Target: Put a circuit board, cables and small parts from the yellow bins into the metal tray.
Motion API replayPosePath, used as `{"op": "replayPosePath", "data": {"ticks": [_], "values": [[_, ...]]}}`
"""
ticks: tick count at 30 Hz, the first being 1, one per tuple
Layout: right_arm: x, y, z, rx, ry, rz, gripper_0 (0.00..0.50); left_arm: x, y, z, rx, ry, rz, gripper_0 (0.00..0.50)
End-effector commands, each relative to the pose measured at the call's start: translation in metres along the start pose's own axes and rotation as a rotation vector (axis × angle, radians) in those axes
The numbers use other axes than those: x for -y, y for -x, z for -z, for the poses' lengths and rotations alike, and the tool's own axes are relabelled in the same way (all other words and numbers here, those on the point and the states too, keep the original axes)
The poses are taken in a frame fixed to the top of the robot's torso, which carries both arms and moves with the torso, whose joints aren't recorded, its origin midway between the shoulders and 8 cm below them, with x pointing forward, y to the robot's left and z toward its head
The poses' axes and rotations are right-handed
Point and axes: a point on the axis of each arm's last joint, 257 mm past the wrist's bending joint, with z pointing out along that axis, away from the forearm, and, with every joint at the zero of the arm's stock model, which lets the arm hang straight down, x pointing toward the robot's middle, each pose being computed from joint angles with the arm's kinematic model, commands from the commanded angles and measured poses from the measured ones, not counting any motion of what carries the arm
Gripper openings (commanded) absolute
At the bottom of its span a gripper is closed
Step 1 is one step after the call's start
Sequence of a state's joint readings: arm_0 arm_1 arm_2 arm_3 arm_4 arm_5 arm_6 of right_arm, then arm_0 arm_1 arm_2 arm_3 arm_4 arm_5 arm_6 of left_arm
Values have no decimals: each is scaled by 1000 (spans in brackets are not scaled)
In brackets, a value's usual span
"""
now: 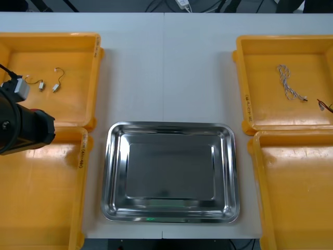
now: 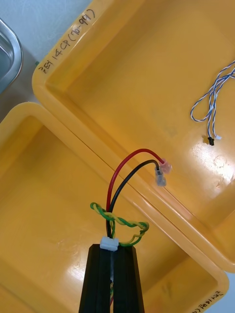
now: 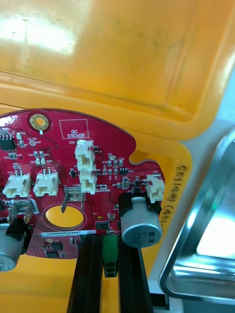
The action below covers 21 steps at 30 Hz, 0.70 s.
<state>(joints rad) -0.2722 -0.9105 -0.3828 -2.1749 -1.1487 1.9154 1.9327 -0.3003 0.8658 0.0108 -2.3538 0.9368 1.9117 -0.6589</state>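
My left gripper (image 3: 110, 240) is shut on a round red circuit board (image 3: 73, 171), its fingers pinching a green block at the board's edge. The board hangs over the rim of a left yellow bin (image 3: 122, 58), beside the metal tray (image 3: 205, 230). My left arm (image 1: 21, 130) sits over the left bins. My right gripper (image 2: 112, 248) is shut on a red and yellow cable (image 2: 125, 195) at its white plug. That cable's red and black leads arch over the rim between the two right bins (image 2: 147, 73). Its tips (image 1: 325, 105) peek in at the far right bin's edge.
The metal tray (image 1: 117, 177) lies bare and shiny in the table's middle. A twisted blue and white cable (image 1: 289, 83) (image 2: 210, 102) rests in the far right bin (image 1: 260, 52). Two small metal parts (image 1: 48, 86) lie in the far left bin (image 1: 78, 47).
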Motion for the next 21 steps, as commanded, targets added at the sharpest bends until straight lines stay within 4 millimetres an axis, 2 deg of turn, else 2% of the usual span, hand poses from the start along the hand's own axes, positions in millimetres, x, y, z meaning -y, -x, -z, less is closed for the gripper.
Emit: {"op": "replayPosePath", "data": {"ticks": [1, 10, 21], "values": [[13, 8, 17, 20, -39, -25, 0, 36, -4, 8, 10, -54, -53, 0], [12, 8, 17, 21, -34, -27, 0, 86, -23, -1, -21, -124, -115, 0], [12, 8, 17, 21, -33, -25, 0, 126, -47, -21, -29, -133, -85, 0]]}}
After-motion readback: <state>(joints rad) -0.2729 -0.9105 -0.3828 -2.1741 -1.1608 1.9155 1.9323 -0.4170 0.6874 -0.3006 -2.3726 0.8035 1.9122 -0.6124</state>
